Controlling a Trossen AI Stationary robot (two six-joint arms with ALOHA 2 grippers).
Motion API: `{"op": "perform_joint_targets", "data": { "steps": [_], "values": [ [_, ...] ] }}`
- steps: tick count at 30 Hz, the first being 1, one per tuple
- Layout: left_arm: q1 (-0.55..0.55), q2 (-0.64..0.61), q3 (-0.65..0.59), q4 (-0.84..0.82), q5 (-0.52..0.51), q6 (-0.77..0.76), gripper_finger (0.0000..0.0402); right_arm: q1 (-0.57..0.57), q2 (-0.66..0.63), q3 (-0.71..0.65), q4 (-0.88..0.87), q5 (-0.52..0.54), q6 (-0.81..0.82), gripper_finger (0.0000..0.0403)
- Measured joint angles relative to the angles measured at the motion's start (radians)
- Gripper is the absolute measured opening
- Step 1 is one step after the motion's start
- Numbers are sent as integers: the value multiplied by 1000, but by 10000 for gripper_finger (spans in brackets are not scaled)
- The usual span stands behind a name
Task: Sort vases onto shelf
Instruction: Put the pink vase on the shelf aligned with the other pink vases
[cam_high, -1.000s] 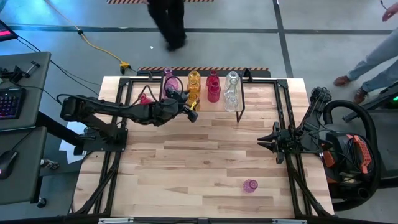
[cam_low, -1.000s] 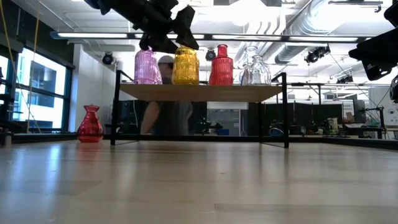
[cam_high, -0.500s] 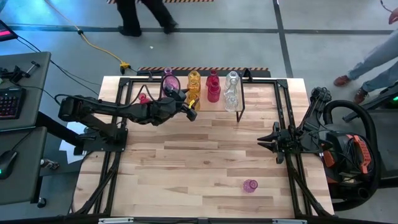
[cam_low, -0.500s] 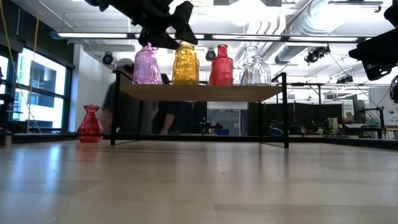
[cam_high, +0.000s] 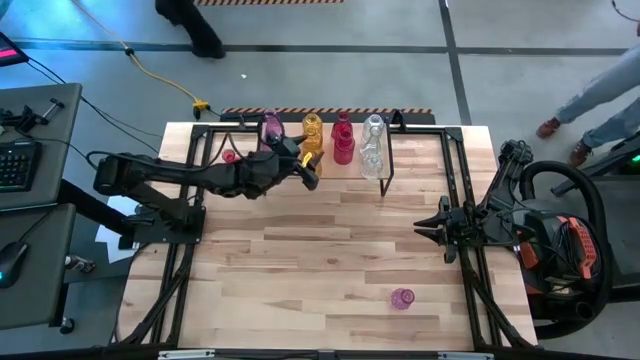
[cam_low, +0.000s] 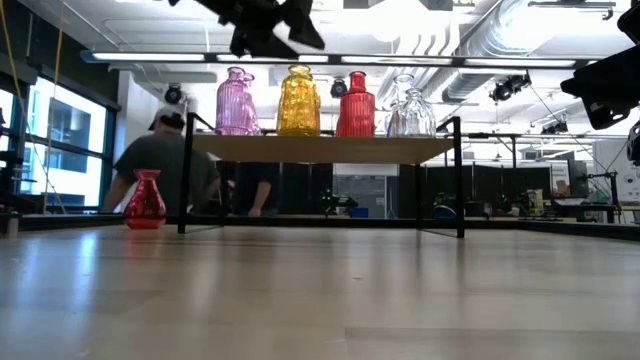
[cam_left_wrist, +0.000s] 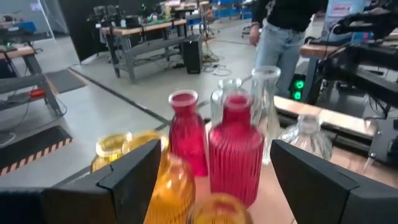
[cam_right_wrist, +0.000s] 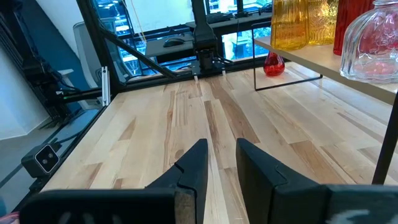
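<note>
The shelf (cam_low: 330, 148) stands at the table's far edge. On it, in a row, stand two pink vases (cam_low: 237, 101), yellow vases (cam_low: 298, 100), red vases (cam_low: 356, 105) and clear vases (cam_low: 410, 112). My left gripper (cam_low: 275, 20) hovers open above the pink and yellow vases, touching nothing; its wrist view looks between its fingers (cam_left_wrist: 134, 180) at the red vases (cam_left_wrist: 235, 152). A red vase (cam_low: 145, 200) stands on the table left of the shelf. Another pink vase (cam_high: 402, 298) is near the table's near right. My right gripper (cam_high: 428, 224) waits at the table's right side, slightly open.
The shelf's black legs (cam_low: 459, 180) reach down to the table. A wide bare stretch of tabletop (cam_high: 320, 250) lies between the shelf and the near edge. People move on the floor beyond the far edge (cam_low: 160, 170), and another stands at the far right (cam_high: 600, 100).
My left gripper, which was down by the yellow vases' tops, has risen clear above the shelf's vases. The two pink vases now stand together at the row's left end with their necks uncovered. A person has walked leftward behind the table.
</note>
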Motion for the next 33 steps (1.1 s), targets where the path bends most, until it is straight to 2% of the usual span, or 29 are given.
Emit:
{"op": "perform_joint_targets", "data": {
  "steps": [5, 11, 14, 19, 22, 29, 33],
  "values": [
    [-18, -38, 55, -27, 44, 45, 294, 0, 0, 0, 0, 0, 0, 67],
    [-78, -77, 66, -42, 115, 77, 294, 0, 0, 0, 0, 0, 0, 67],
    [-111, -79, 67, -44, 182, 49, 294, 0, 0, 0, 0, 0, 0, 67],
    [-163, -58, 67, -33, 367, -21, 294, 0, 0, 0, 0, 0, 0, 67],
    [-202, -27, 67, -8, 430, -49, 294, 0, 0, 0, 0, 0, 0, 67],
    [-311, 37, 65, 96, 462, 20, 294, 0, 0, 0, 0, 0, 0, 67],
    [-352, 49, 66, 99, 464, 40, 294, 0, 0, 0, 0, 0, 0, 67]
  ]
}}
